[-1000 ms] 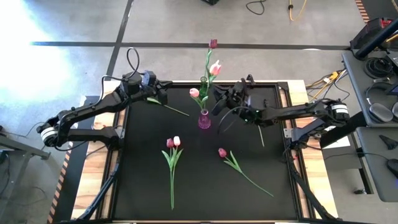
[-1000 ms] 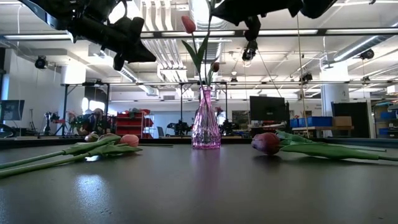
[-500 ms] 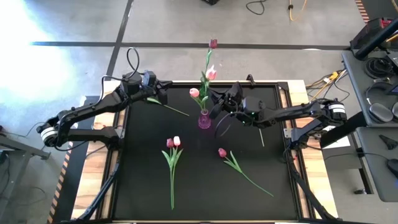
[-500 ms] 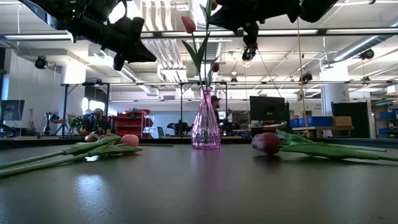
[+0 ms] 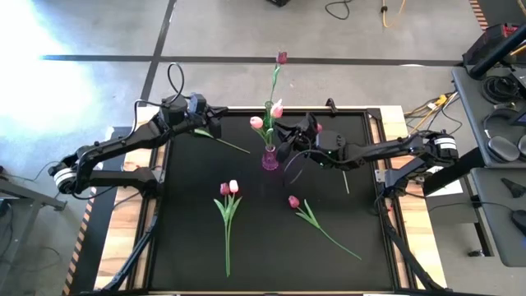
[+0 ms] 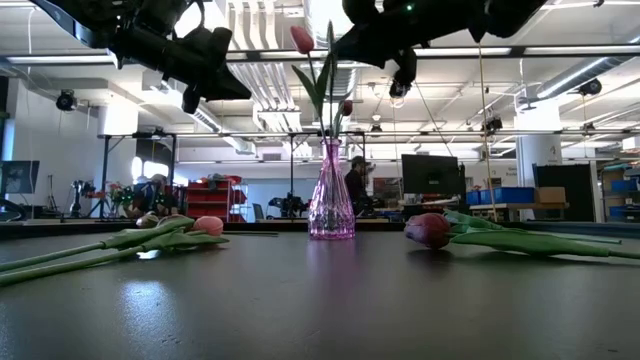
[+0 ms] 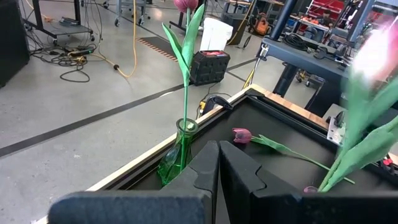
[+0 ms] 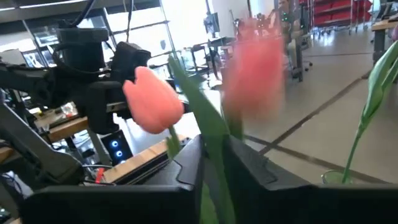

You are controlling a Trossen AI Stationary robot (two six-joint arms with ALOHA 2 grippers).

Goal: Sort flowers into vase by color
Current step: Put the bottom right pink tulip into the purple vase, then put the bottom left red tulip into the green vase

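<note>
Two glass vases stand at the back middle of the matte black table point(image 5: 189, 247), with loose artificial tulips lying around them.

Farthest left, the left gripper point(image 5: 214, 125) hangs high over the table's back left part. Its blocky dark fingers point(image 7: 199, 168) are pressed flat together. A thin green stem point(image 5: 223, 142) slants away from it, and I cannot tell whether that stem is pinched.

Next, in the front left of centre, a maroon tulip point(image 5: 224, 189) and a whitish tulip point(image 5: 234, 186) lie head beside head. Their long stems and narrow leaves trail toward the front edge.

At centre back, the slim green vase point(image 7: 179, 152) sits just inside the table's rim. It holds a tall dark tulip point(image 5: 282, 57) on a straight stem. In front of it stands the ribbed pink vase point(image 6: 331, 205), with a narrow neck and flared base, holding a pink tulip point(image 5: 257, 122).

Just right of the vases, the right gripper point(image 5: 282, 131) reaches in above the pink vase. Its fingers are drawn close on either side of the stem of a pale pink tulip point(image 5: 277, 109), whose smooth, egg-shaped head rises beside the green vase's neck.

Farther right and forward, a lone maroon tulip point(image 5: 293, 201) lies flat, its wiry stem running toward the front right.
</note>
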